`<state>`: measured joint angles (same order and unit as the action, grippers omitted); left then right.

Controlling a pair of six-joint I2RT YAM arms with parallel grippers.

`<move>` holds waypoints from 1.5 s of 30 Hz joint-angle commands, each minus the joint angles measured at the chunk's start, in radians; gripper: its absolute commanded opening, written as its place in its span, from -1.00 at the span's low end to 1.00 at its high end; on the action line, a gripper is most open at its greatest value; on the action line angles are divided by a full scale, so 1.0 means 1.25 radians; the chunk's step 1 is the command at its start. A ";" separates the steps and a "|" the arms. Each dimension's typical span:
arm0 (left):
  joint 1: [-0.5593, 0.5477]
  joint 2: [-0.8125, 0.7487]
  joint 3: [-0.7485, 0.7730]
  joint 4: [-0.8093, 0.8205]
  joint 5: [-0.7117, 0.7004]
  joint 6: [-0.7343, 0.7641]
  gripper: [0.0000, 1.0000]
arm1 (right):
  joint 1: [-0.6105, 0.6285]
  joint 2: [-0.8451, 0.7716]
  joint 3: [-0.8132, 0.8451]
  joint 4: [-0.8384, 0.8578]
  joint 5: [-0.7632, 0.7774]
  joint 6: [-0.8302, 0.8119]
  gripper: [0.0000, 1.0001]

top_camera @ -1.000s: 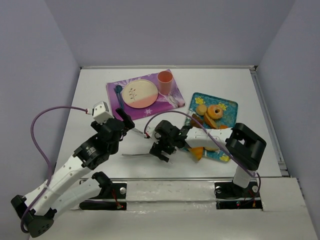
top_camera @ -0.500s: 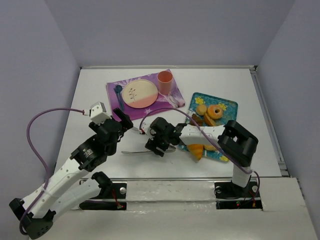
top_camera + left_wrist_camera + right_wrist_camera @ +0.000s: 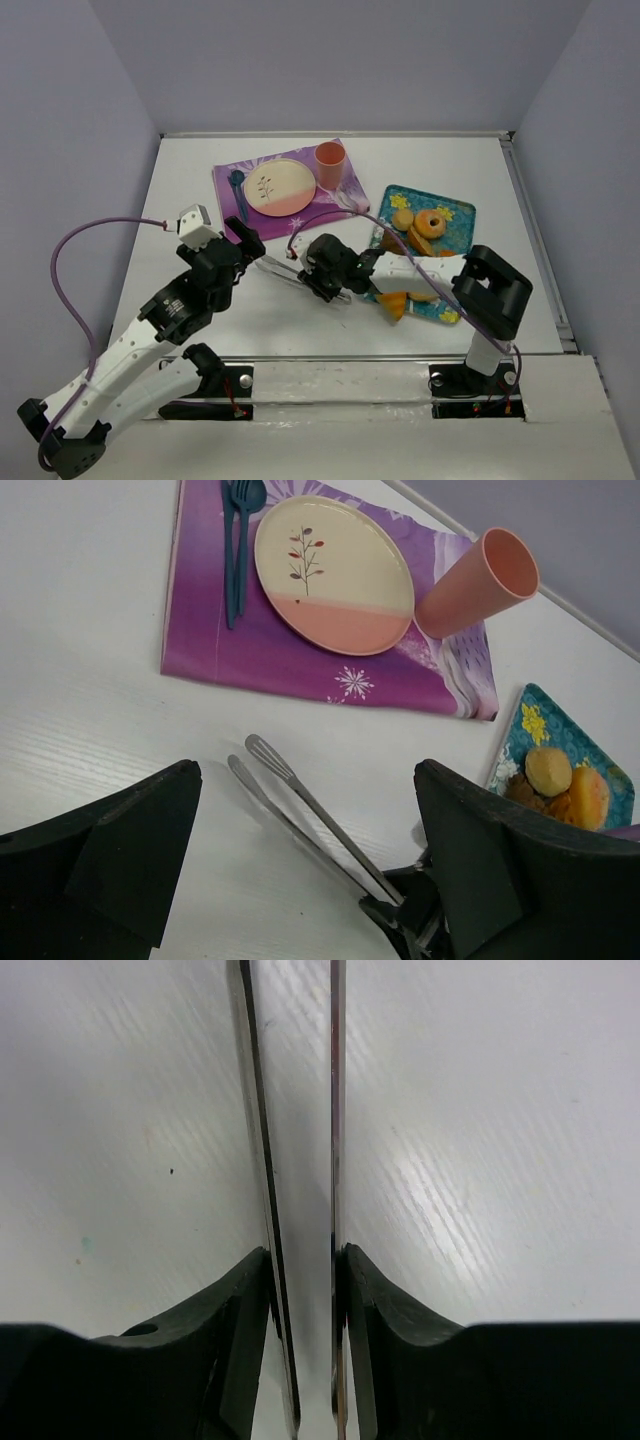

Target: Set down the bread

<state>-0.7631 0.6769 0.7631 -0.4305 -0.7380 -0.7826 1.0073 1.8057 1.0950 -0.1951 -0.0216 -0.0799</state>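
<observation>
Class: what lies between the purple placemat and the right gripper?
The metal tongs, clamped in the right gripper, reach over bare white table toward the placemat; the left wrist view shows this.

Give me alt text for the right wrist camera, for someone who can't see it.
The right gripper is shut on metal tongs, squeezing their two thin arms, which run straight ahead over the white table.

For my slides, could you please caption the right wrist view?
Right gripper shut on metal tongs, white table beyond.
</observation>
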 commanded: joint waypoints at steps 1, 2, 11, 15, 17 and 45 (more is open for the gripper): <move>0.002 -0.022 0.004 0.033 -0.029 0.000 0.98 | -0.002 -0.169 -0.001 0.014 0.134 0.145 -0.60; 0.002 -0.030 0.006 0.039 -0.028 0.006 0.98 | -0.002 -0.191 0.000 -0.002 0.152 0.195 -0.62; 0.002 -0.064 -0.005 0.109 -0.010 0.046 0.98 | -0.002 -0.437 0.012 -0.342 0.323 0.458 -0.71; 0.001 -0.076 -0.020 0.128 0.000 0.049 0.98 | -0.002 -0.522 0.019 -0.487 0.356 0.562 -0.72; 0.002 -0.080 -0.024 0.128 0.009 0.053 0.98 | -0.002 -0.549 0.026 -0.572 0.344 0.608 -0.73; 0.002 -0.081 -0.041 0.136 0.026 0.052 0.98 | -0.002 -0.587 0.151 -0.978 0.313 0.725 -0.02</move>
<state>-0.7631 0.5694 0.7181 -0.3035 -0.6846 -0.7292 1.0073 1.0870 1.2423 -1.3399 0.3515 0.8406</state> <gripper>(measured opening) 0.990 0.485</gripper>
